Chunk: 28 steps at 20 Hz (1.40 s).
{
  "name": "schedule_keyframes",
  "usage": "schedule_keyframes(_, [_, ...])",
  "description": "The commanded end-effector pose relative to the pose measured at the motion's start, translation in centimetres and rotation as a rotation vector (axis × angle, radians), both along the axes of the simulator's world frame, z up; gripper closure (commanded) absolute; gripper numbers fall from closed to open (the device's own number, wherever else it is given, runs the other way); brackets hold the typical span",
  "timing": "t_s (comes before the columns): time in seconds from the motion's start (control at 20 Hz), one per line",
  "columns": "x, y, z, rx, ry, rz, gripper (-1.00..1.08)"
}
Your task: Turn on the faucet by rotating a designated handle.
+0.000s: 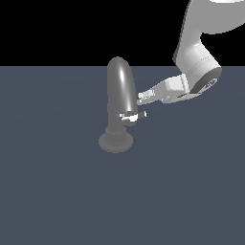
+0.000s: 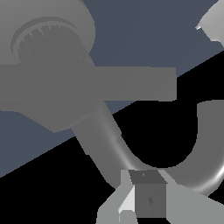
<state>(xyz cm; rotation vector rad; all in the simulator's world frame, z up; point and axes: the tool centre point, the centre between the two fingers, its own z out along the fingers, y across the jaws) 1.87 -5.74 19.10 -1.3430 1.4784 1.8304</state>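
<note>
The grey faucet (image 1: 119,86) stands upright on its round base, with its arched spout on top. The handle (image 1: 135,116), a short shiny lever, sticks out from the lower stem toward the exterior view's right. My gripper (image 1: 140,98) reaches in from the exterior view's right, its tips close to the spout's side and a little above the handle. The fingers look pressed together with nothing held. In the wrist view the handle (image 2: 131,83) is a wide grey bar. The ribbed collar of the faucet (image 2: 43,39) lies behind it, and the gripper (image 2: 146,197) sits in front of the curved spout.
A flat dark blue-grey floor (image 1: 57,191) spreads around the faucet. My white arm (image 1: 198,57) comes down from the exterior view's upper right.
</note>
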Motion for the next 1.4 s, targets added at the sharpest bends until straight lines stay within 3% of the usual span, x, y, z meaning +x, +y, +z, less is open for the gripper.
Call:
schedule_keyframes(0.0, [-0.2,-0.1,-0.8,0.009,0.029,-0.025,1.08])
schedule_keyframes(0.55, [-0.5,-0.1,-1.5,0.017,0.054,-0.047,1.08])
schedule_keyframes(1.2, [-4.4,-1.6,-5.1,0.018,0.054,-0.047,1.08])
schedule_keyframes(1.35, [-3.4,-1.2,-4.2,0.018,0.025,-0.043,1.08])
